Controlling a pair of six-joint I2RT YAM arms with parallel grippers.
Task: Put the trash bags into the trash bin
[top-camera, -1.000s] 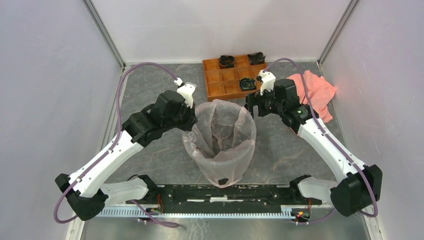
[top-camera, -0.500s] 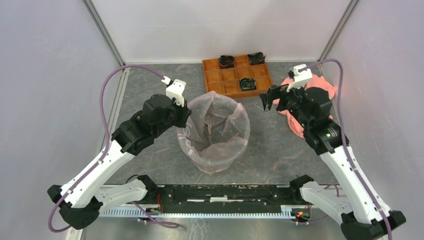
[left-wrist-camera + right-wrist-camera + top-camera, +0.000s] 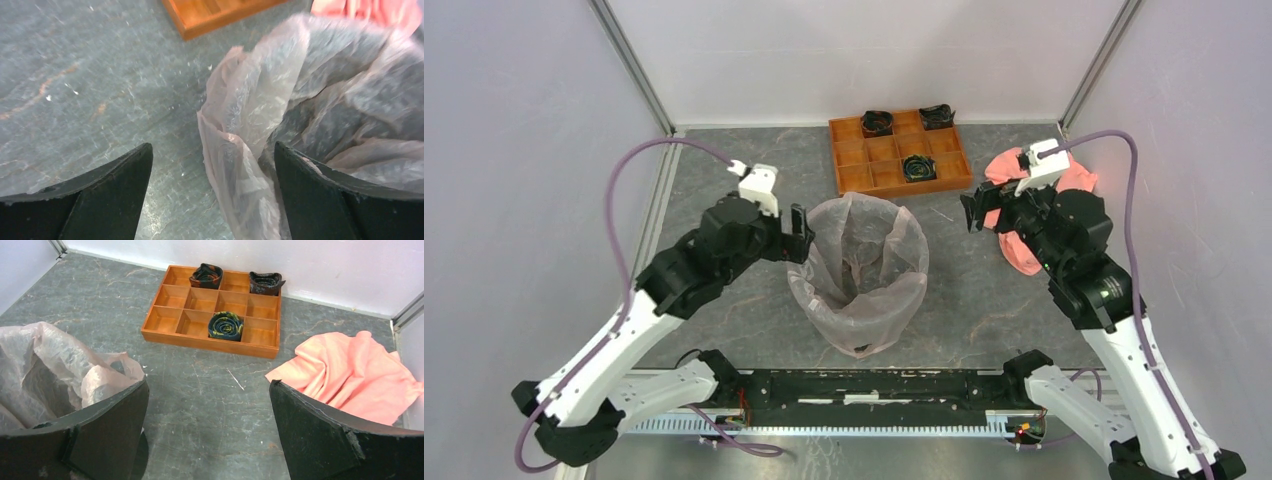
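Observation:
The translucent pale pink trash bag [image 3: 860, 262] lines the trash bin [image 3: 862, 348], draped over its rim; the bin shows only as a dark shape through the plastic. My left gripper [image 3: 798, 236] is open at the bag's left rim. In the left wrist view the bag's crinkled edge [image 3: 235, 165] stands loose between the spread fingers of that gripper [image 3: 212, 146], and neither finger presses it. My right gripper [image 3: 976, 212] is open and empty, well right of the bin. In the right wrist view the gripper [image 3: 209, 382] hangs over bare table, with the bag [image 3: 50, 357] at the left.
An orange compartment tray [image 3: 899, 152] holding rolled dark items stands behind the bin. A salmon-pink cloth [image 3: 1024, 250] lies crumpled at the right, under my right arm. White walls close in the table on three sides.
My left gripper has opened, let go of the bag's rim and drawn back a little to the left. My right arm has pulled away to the right, over the cloth, still open.

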